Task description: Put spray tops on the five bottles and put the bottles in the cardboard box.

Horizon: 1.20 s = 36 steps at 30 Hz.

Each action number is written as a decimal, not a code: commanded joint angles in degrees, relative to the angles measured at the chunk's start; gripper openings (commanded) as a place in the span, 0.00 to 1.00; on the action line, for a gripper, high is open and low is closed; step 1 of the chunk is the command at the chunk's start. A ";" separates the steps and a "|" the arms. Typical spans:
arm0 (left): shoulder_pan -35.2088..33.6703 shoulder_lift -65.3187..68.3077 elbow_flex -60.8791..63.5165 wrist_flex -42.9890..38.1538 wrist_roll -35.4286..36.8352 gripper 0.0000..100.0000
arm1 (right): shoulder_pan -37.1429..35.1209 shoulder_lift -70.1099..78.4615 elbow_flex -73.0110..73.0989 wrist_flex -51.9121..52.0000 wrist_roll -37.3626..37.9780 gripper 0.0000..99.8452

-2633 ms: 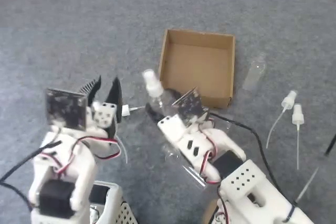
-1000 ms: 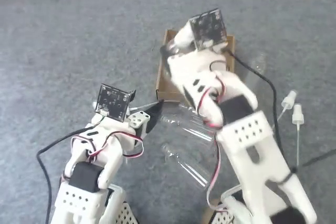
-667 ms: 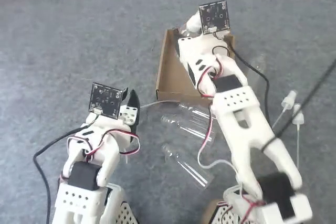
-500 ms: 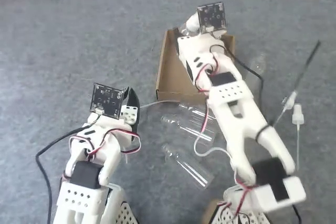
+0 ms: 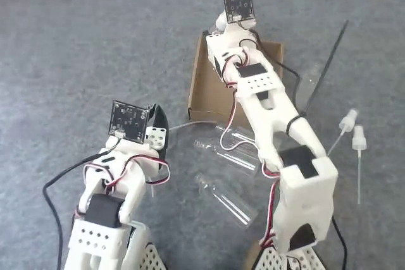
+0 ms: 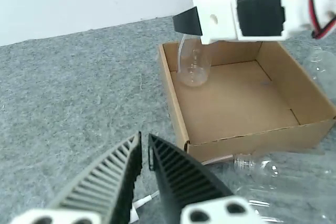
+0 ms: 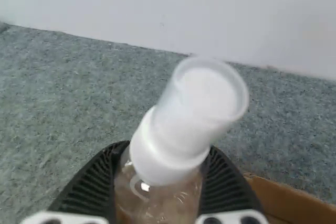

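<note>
- Capped bottle was held pinched in the right hand, over the cardboard box corner; not yet released.
- Left hand was noted nearly pressed together, empty.
- Uncapped bottles and loose spray tops were seen lying on the grey carpet.

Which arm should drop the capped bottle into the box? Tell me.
Right. The right gripper holds the capped bottle over the cardboard box; the left gripper sits shut, short of the box.
</note>
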 commanded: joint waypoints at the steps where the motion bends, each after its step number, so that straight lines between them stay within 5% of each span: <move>1: -0.26 0.09 -0.40 -1.49 0.18 0.01 | 0.40 1.36 -6.33 0.13 -0.79 0.01; 18: -0.26 0.09 -0.40 -1.49 0.09 0.01 | 0.13 7.60 -9.32 0.48 -0.79 0.02; 26: -0.26 0.09 -0.40 -1.49 0.09 0.01 | 0.04 7.60 -9.14 0.75 -0.53 0.19; 36: -0.26 0.09 -0.40 -1.49 0.09 0.01 | 0.04 7.25 -9.14 0.75 -0.44 0.21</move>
